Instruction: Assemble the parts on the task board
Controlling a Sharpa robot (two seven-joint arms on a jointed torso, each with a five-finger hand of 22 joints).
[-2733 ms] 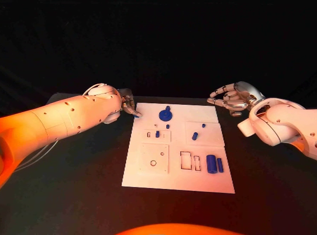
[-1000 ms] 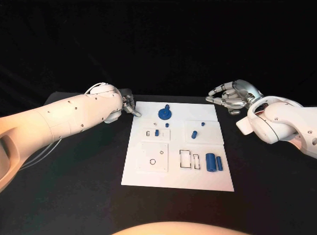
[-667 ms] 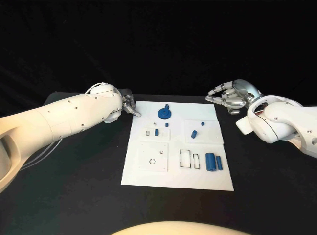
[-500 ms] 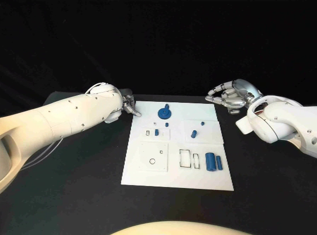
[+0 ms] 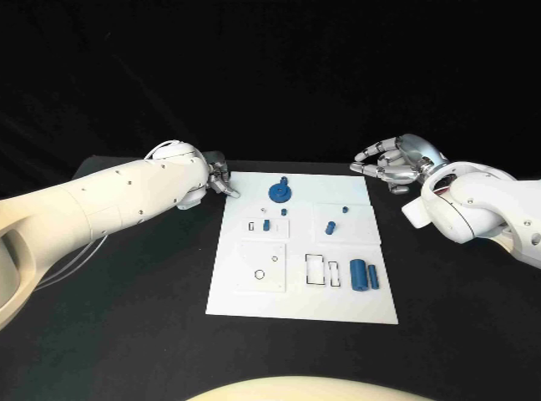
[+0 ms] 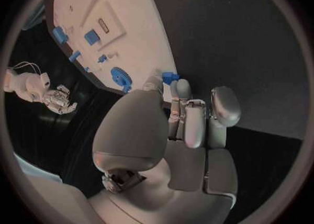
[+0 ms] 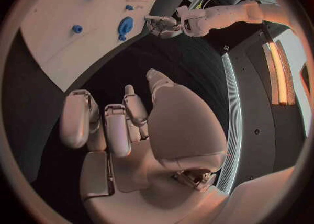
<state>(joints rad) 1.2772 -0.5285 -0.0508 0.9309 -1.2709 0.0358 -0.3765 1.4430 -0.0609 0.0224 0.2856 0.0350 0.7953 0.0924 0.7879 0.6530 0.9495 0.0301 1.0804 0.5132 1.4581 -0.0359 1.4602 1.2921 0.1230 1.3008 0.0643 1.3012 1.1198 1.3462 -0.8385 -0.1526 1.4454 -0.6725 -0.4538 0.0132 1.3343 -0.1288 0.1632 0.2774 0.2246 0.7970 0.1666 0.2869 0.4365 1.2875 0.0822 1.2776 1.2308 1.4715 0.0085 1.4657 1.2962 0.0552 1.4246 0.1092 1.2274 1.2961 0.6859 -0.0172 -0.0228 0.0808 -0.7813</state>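
While the left hand (image 6: 186, 114) pinches a small blue plastic part (image 6: 169, 77) at the white task board's (image 5: 270, 296) far-left corner, the right hand (image 5: 395, 164) hangs beside its far-right corner, fingers curled, holding nothing.

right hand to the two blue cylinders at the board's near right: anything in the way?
Nothing visible. The right hand hovers empty off the task board's far right corner; the two blue cylinders lie side by side on the board, with only bare board and table between.
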